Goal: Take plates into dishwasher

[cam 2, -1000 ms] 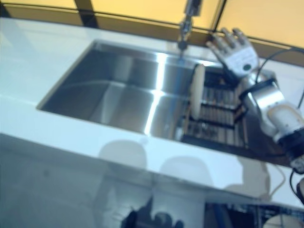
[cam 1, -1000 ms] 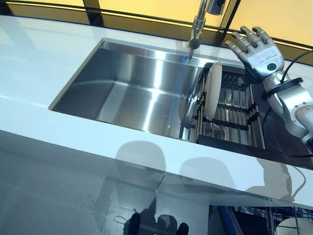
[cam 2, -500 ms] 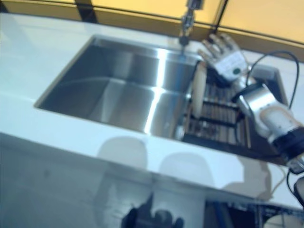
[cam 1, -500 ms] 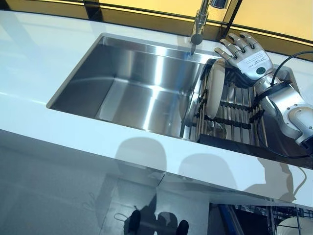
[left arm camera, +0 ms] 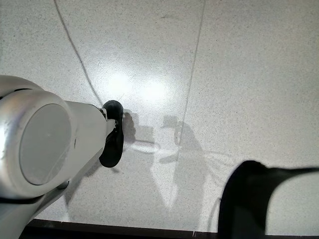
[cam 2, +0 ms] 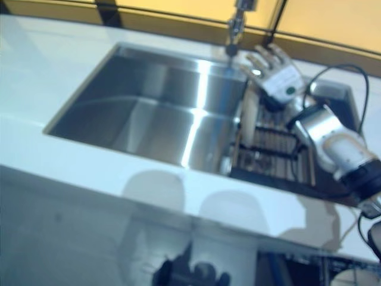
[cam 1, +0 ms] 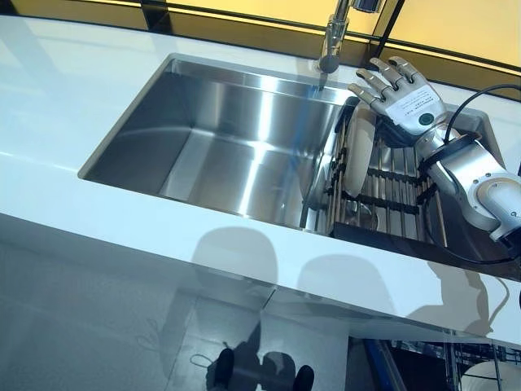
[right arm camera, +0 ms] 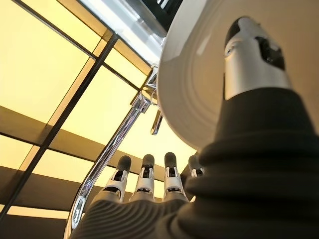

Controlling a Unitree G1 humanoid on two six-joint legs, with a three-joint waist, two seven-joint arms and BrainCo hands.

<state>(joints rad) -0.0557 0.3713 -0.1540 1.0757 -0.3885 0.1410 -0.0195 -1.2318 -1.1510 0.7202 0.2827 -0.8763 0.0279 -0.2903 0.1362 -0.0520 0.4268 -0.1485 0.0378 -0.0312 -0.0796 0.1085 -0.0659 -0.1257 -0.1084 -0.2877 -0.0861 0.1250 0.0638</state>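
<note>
A white plate (cam 1: 355, 156) stands on edge at the left end of a dish rack (cam 1: 396, 198) in the right part of the sink. My right hand (cam 1: 404, 91) is open with its fingers spread, just above and behind the plate's top rim. In the right wrist view the plate (right arm camera: 194, 74) fills the space behind the thumb (right arm camera: 251, 55), and the fingers (right arm camera: 144, 177) point straight toward the faucet. I cannot tell whether the thumb touches the plate. Of my left hand a large silver part and dark fingertips show, above the floor.
A steel sink basin (cam 1: 220, 147) is set in a white counter (cam 1: 73, 106). A faucet (cam 1: 331, 45) rises behind the sink, close to my right hand. A dishwasher rack (cam 1: 476, 371) shows below the counter's front edge at the lower right.
My right hand has come down and to the left, from beside the rack to just over the plate's top rim. The view has shifted slightly. The plate has not moved.
</note>
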